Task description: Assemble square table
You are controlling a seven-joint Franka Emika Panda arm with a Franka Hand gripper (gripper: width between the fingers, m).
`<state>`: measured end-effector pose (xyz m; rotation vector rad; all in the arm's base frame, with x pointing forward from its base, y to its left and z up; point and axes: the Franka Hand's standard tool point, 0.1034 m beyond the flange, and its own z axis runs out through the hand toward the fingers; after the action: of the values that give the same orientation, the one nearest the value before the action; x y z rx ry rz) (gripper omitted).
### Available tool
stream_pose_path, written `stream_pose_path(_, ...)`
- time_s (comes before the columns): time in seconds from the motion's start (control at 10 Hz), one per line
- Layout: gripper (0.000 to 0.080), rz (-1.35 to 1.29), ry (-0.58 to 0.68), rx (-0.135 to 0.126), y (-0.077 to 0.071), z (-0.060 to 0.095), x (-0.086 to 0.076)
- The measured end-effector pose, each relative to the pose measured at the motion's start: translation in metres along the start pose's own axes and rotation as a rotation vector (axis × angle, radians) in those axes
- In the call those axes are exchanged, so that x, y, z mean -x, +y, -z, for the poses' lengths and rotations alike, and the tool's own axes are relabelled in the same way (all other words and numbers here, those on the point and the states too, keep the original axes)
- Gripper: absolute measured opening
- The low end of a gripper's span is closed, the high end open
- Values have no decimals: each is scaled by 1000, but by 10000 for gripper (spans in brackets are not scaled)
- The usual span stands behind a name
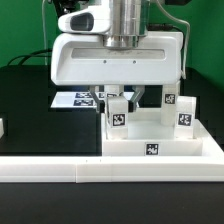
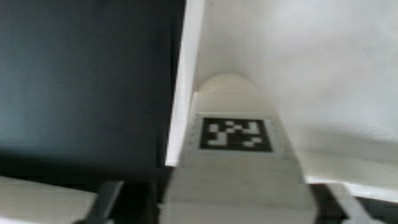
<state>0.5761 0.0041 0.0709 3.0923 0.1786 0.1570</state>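
- The gripper (image 1: 118, 100) hung low over a table leg (image 1: 119, 115) standing on the square tabletop (image 1: 150, 140) at the table's front edge.
- Whether its fingers were clamping the leg could not be told.
- The step looked like screwing that leg into the tabletop.
- Next, it likely needed a firm squeeze, then a twist to screw it in.

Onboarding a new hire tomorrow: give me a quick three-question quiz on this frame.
1. True or false: the marker board lies to the exterior view's left of the square tabletop.
2. The gripper hangs right over: A a tagged leg; B a drawer; C a lamp bulb.
3. Name the long white part lying in front of the tabletop, nearest the exterior camera.

Key: 1 true; 2 A; 3 the border rail.
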Motion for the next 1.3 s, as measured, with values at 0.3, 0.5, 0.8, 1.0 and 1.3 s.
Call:
stream_pose_path(0.3,290,-171,0,-1,0,-1,0)
stream_pose_path(0.5,290,-278,0,-1,0,-1,0)
stream_pose_path(0.8,290,-464,0,-2,0,-1,0)
stream_pose_path(1.0,290,-694,18,-11,-3,-1,0)
stream_pose_path(1.3,290,-1005,15,-28,-1,-1,0)
